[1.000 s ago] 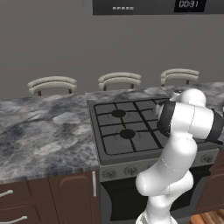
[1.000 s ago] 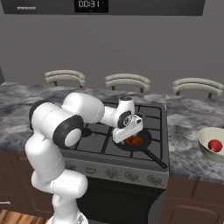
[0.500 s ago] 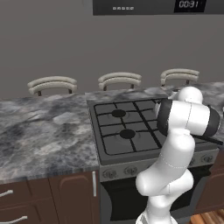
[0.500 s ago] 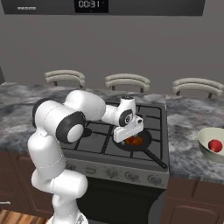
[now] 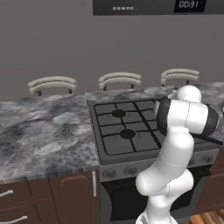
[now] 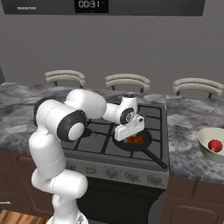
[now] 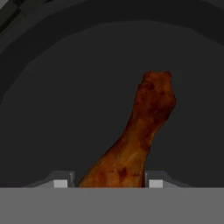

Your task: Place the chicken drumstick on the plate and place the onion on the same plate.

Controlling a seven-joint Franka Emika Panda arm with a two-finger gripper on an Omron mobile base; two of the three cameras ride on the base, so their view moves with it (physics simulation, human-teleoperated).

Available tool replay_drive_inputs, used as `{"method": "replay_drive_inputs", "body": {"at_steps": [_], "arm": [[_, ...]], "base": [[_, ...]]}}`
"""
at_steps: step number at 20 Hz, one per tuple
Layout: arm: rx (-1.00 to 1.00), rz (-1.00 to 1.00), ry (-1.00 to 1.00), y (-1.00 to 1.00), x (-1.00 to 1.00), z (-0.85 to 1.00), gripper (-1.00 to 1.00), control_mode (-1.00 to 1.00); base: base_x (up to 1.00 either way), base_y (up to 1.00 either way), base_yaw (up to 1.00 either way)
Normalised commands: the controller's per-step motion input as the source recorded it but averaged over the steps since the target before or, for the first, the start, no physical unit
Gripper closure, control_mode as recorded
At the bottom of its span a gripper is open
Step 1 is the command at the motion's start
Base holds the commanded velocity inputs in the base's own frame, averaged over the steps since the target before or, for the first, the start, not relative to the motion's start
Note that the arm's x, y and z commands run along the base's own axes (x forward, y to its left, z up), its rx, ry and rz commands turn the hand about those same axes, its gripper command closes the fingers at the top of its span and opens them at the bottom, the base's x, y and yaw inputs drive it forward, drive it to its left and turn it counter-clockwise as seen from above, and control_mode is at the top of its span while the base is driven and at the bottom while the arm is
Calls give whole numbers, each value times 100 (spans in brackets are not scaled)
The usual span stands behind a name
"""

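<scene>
The chicken drumstick (image 7: 140, 131), browned and glossy, is seen lying in a dark frying pan (image 6: 146, 146) on the stove (image 6: 98, 140). It is straddled by the spread gripper (image 7: 108, 183), not yet clasped. The onion (image 6: 214, 145) is held in a cream bowl (image 6: 202, 142) on the counter.

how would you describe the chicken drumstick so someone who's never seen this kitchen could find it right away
Start at the black gas stove set in the grey marble counter. On its front right burner sits a dark frying pan, long handle pointing at the viewer. The chicken drumstick lies inside: a reddish-brown, club-shaped piece, unlike the red onion in the cream bowl further right.
</scene>
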Motion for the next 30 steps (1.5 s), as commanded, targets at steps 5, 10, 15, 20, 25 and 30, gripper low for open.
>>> {"method": "replay_drive_inputs", "body": {"at_steps": [5,10,15,20,25,30], "arm": [[0,0,2,0,0,0,100,-100],[-4,0,0,1,1,16,100,-100],[-10,-6,0,26,-19,45,100,-100],[-6,-6,0,21,-46,62,100,-100],[0,-10,-1,3,-34,57,100,-100],[1,-14,-10,3,-33,29,100,-100]], "base": [[0,0,0],[0,0,0],[0,0,0],[0,0,0],[0,0,0],[0,0,0]]}}
